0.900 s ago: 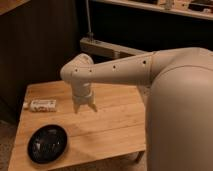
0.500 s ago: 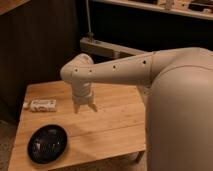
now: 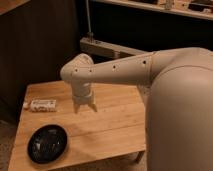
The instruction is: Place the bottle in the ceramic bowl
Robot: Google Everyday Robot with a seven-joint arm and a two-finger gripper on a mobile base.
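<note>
The bottle [image 3: 41, 105] lies on its side near the left edge of the wooden table [image 3: 110, 127], its white cap pointing left. The ceramic bowl [image 3: 47, 143], round, shallow and glossy black, sits near the table's front left corner, in front of the bottle. My gripper [image 3: 85, 108] hangs from the white arm over the middle of the table, to the right of the bottle and above and to the right of the bowl. Its fingers point down, stand well apart and hold nothing.
My large white arm [image 3: 175, 100] fills the right side of the view and hides the table's right part. A dark wooden wall [image 3: 35, 45] stands behind the table, with a metal rail [image 3: 107, 47] at the back.
</note>
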